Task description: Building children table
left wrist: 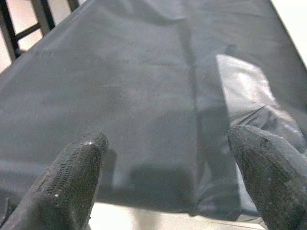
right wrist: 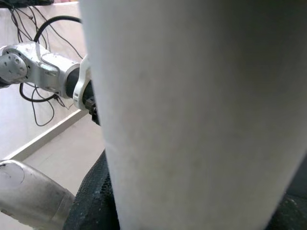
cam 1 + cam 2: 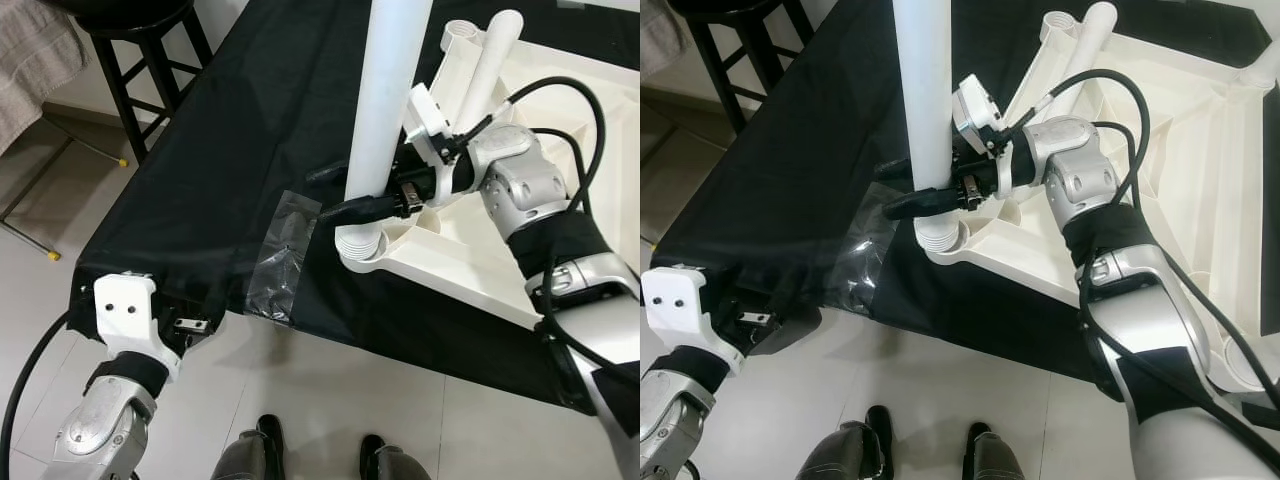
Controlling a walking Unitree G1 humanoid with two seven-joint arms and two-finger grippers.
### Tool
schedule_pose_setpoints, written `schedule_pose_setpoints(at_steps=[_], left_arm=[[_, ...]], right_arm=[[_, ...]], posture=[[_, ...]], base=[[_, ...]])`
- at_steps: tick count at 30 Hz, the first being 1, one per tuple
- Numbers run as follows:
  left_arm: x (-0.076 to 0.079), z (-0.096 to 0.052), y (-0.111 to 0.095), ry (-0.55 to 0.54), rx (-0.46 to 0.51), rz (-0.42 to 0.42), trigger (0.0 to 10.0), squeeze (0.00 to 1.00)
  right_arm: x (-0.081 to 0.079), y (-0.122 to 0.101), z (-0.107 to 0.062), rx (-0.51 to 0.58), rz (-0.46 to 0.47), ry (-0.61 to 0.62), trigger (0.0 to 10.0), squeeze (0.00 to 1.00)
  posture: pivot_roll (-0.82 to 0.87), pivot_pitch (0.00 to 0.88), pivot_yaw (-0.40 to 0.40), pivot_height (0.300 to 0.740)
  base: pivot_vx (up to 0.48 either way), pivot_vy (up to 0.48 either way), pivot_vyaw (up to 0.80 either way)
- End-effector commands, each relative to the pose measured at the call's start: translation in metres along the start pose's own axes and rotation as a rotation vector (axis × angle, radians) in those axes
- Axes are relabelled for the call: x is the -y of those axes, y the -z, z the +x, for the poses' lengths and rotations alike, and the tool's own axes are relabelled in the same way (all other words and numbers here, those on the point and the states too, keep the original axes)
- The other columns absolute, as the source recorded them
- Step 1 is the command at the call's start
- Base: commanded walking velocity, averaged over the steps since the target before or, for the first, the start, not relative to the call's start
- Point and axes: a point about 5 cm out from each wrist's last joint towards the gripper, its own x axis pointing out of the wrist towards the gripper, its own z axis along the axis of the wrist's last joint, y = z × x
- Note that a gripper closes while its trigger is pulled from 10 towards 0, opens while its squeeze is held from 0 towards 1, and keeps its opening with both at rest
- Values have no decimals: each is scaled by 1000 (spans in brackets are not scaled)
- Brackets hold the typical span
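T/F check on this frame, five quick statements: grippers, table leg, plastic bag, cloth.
1. The right gripper is shut on the upright white leg. True.
2. The left gripper holds the clear plastic bag. False: it is open, above the black cloth.
3. The leg stands in a corner socket of the white tabletop. True.
4. The cloth is red. False: black.
5. A second leg is already mounted. True.

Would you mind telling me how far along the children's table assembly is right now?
Done: the white tabletop lies upside down on the black cloth, with one leg already in a far corner. In hand: the right end effector grips an upright leg standing in the near corner socket. Left: seating it fully and fitting the other legs. The left end effector is open over the cloth.
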Motion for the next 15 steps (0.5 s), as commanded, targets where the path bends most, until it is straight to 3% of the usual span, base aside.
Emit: schedule_pose_setpoints(at_steps=[1,15], left_arm=[[5,-3,0,45,-15,-8,10000,0],[11,-4,-3,100,-6,-3,10000,0]], right_arm=[[-5,14,-1,-32,56,-18,10000,0],[-10,11,-18,-62,78,-18,10000,0]], posture=[[91,379,-24,740],[95,359,-20,740]], base=[[0,0,0],[0,0,0]])
